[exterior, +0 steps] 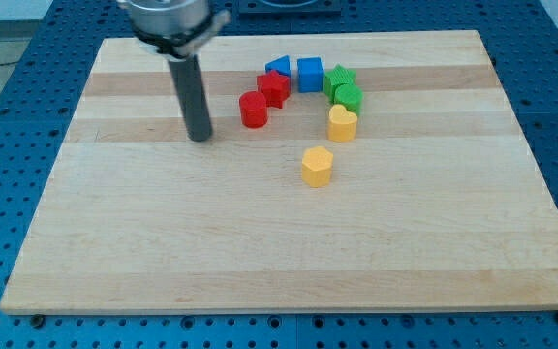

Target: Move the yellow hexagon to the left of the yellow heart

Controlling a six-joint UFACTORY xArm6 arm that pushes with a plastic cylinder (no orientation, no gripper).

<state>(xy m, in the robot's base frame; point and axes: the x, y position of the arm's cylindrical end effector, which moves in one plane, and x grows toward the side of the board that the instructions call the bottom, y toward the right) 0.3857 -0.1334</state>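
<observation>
You had the yellow hexagon (318, 166) sitting alone on the wooden surface (279, 242), and I place everything else against that block. The yellow heart (342, 123) lay just toward the view's top and slightly to the view's right of the hexagon, near it but with a sliver of bare wood between them. So the hexagon stood below and a little left of the heart, not level with it.

Above the heart, farther from the hexagon, two green blocks crowded together: a green rounded block (349, 96) touching the heart's upper edge, and a green star-like block (338, 79) just behind it. To the view's top of the hexagon a blue cube (309, 74) stood beside the green pair, and a second blue block (278, 67), its shape unclear, peeked out to the cube's left. Up and to the view's left of the hexagon were two red blocks in contact: a red cylinder (254, 110) and a red block (274, 87) whose shape I could not make out.

My tip (200, 138) rested on the surface well to the view's left of the hexagon and slightly higher, closer to the red cylinder yet apart from it, touching no block. You had no pincer on this arm, only the dark rod, so it had no open or closed state to tell.
</observation>
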